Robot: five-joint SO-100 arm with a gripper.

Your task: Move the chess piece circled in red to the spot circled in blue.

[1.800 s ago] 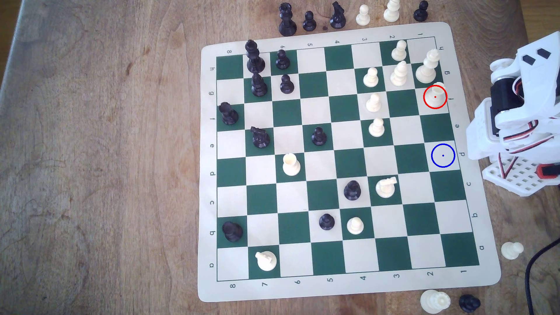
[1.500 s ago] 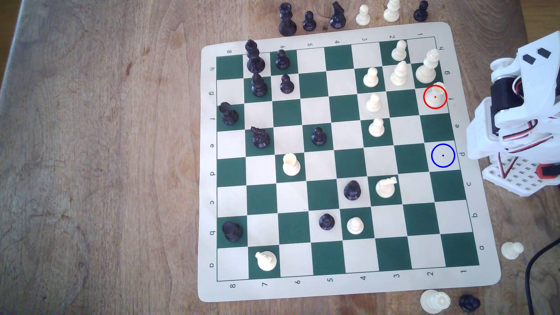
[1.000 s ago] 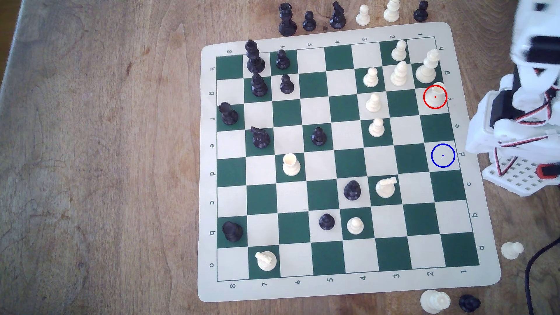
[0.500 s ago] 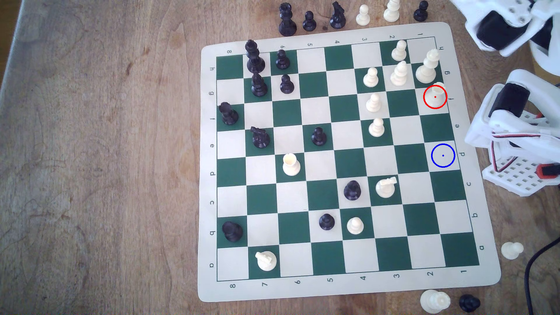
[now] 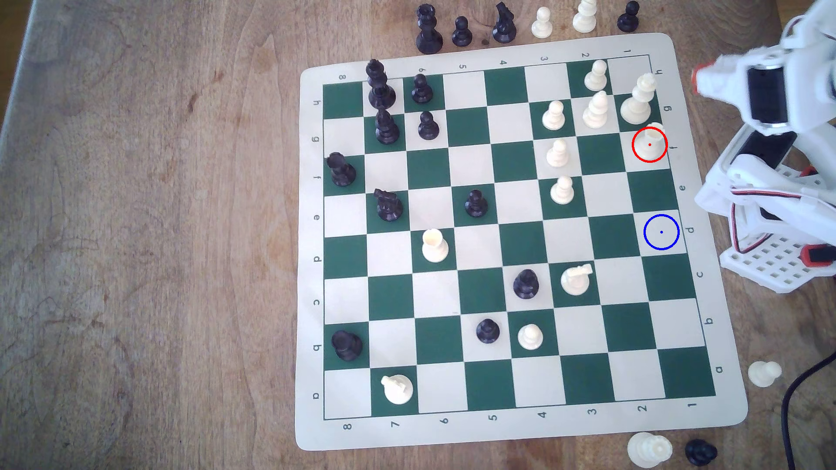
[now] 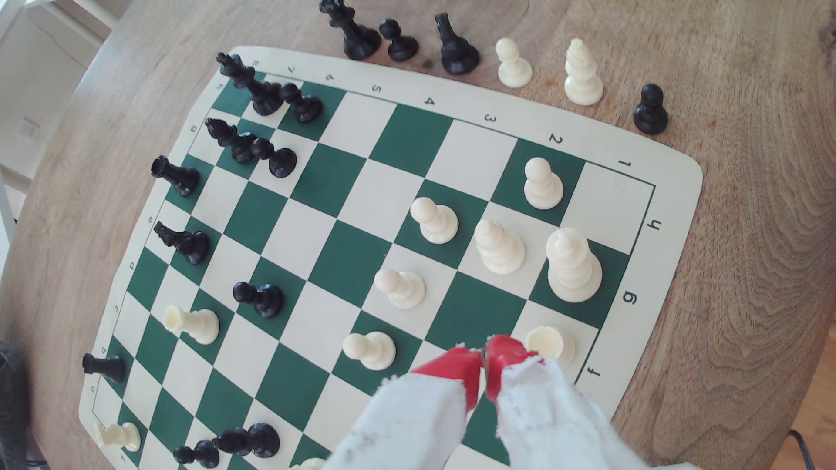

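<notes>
The white rook (image 5: 650, 141) sits on its ringed edge square beside the tall white piece (image 5: 637, 100), light, hard plastic best pinched round its cylindrical top, while the gripper (image 6: 483, 357) hangs closed and empty.

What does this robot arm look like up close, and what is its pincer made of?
The arm is white plastic with black motor blocks, and thin red, black and white cables loop along it. Its base is a white perforated grid with a red-and-black part. The pincer has two red tips, their shafts wrapped in frayed white fabric.
</notes>
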